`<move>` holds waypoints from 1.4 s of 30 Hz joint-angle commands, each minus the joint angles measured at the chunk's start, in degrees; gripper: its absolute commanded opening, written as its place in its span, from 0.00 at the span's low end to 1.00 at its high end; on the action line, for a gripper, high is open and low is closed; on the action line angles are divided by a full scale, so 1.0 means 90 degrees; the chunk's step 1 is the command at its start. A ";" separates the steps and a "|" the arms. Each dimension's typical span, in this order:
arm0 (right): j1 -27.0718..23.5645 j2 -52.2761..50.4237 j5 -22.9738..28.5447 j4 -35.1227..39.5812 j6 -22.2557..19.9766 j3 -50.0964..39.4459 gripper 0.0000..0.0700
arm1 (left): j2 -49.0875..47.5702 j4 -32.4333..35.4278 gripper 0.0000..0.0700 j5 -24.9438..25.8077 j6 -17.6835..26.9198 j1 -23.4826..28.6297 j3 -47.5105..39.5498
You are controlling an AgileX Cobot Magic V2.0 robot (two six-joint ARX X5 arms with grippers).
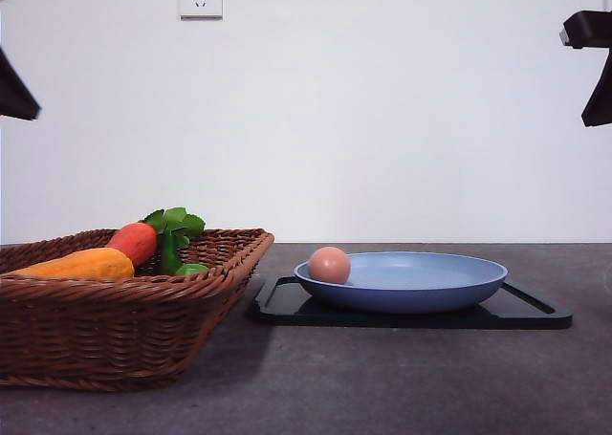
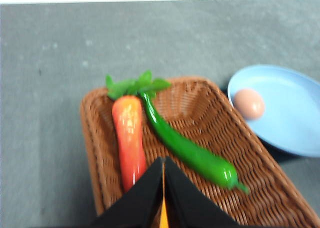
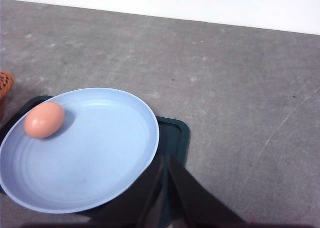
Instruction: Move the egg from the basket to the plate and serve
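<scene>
The egg (image 1: 329, 264) sat in the blue plate (image 1: 421, 296), close to the rim at the plate's left edge in the front picture. It was no longer in the basket (image 1: 115, 335). So the moving part looked done, and the serving part looked like the step in hand.

The plate rested on a flat black tray (image 1: 535, 313) in the lower middle of the front picture. The basket filled the lower left. Inside it lay an orange-red carrot (image 2: 129, 138) with green leaves and a long green pepper (image 2: 192, 153). A yellow-orange vegetable (image 1: 81, 264) also showed in the front picture.

The left gripper (image 2: 163, 188) hung above the basket, at the bottom middle of its wrist picture. Its two black fingers were pressed nearly together, with only a thin slit between them, and they held nothing. The right gripper (image 3: 166, 188) hung above the near edge of the plate and tray, at the bottom middle of its wrist picture. Its fingers were also close together and held nothing.

To serve, I think the right gripper would need to spread its fingers, come down, and take hold of the plate's rim or the tray's edge. The move would need to be slow and level, because the egg is round and could roll off.
</scene>
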 commanded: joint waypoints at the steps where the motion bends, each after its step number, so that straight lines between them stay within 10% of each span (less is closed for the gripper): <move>1: 0.0032 0.0018 0.0029 0.0080 0.0112 0.0053 0.00 | -0.0477 -0.0097 0.00 -0.0021 0.0504 0.0013 0.0042; 15: 0.0032 0.0019 0.0029 0.0097 0.0112 0.0053 0.00 | -0.4052 -0.0279 0.00 -0.0021 0.1102 0.1581 -0.1002; 42: 0.0032 0.0019 0.0029 0.0121 0.0112 0.0053 0.00 | -0.4087 0.0161 0.00 -0.0021 -0.0071 0.2249 -0.3053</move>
